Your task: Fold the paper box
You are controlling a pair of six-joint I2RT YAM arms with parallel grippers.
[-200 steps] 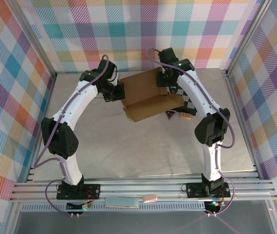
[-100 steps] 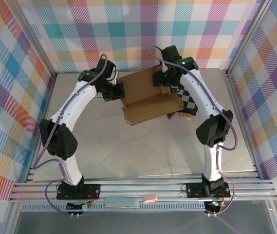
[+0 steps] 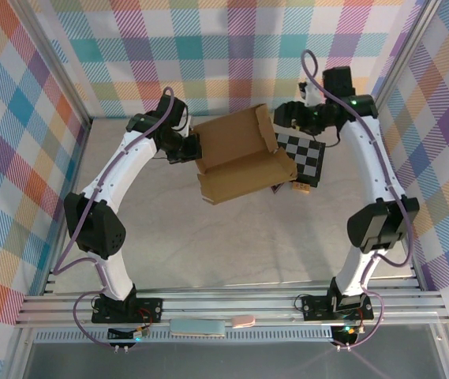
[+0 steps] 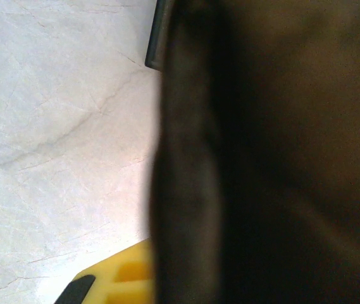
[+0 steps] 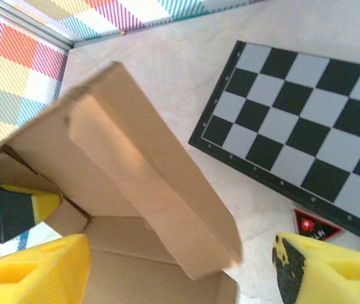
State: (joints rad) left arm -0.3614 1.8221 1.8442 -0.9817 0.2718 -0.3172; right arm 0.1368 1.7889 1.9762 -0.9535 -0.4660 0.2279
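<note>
Though half-folded, paper box [image 3: 236, 175] open-topped.

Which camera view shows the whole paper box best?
The top external view: the paper box appears whole, beside the checkered board. The right wrist view cuts it to one flap and some inside. The left wrist view gives a dark blur, perhaps it.
</note>
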